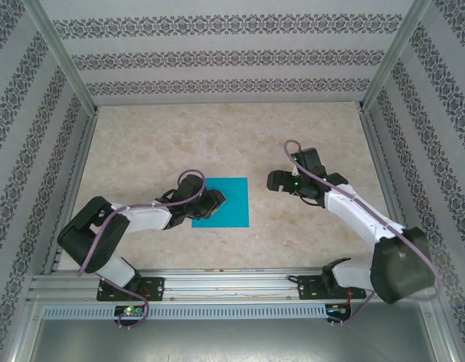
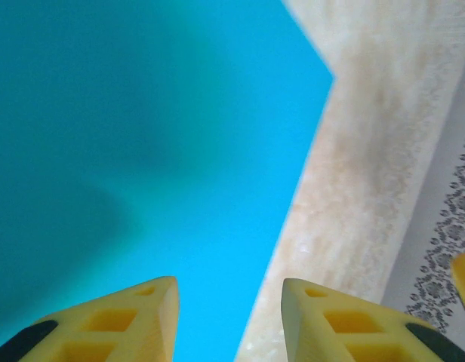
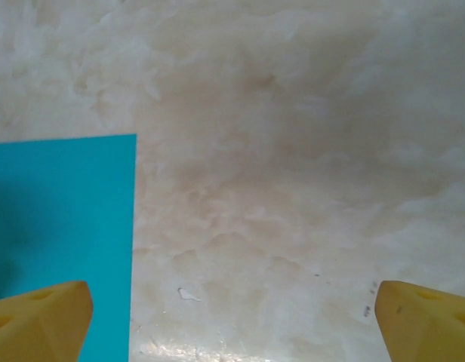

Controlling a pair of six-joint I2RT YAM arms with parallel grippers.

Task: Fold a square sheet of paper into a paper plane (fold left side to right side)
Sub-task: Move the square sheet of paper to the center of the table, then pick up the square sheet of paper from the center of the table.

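Observation:
The square sheet of paper is plain teal-blue and lies flat and unfolded on the marbled table, near the middle. My left gripper hovers over the sheet's left part. In the left wrist view its yellow fingers stand apart, and the sheet and its edge run beneath the gap at the left gripper. Nothing is held between them. My right gripper sits just right of the sheet, apart from it. Seen from the right wrist, the right gripper is wide open over bare table, with the sheet at the left.
Patterned walls close the table on three sides, and a metal rail with both arm bases runs along the near edge. A small white fleck lies on the table right of the sheet. Bare table stretches beyond and to the right.

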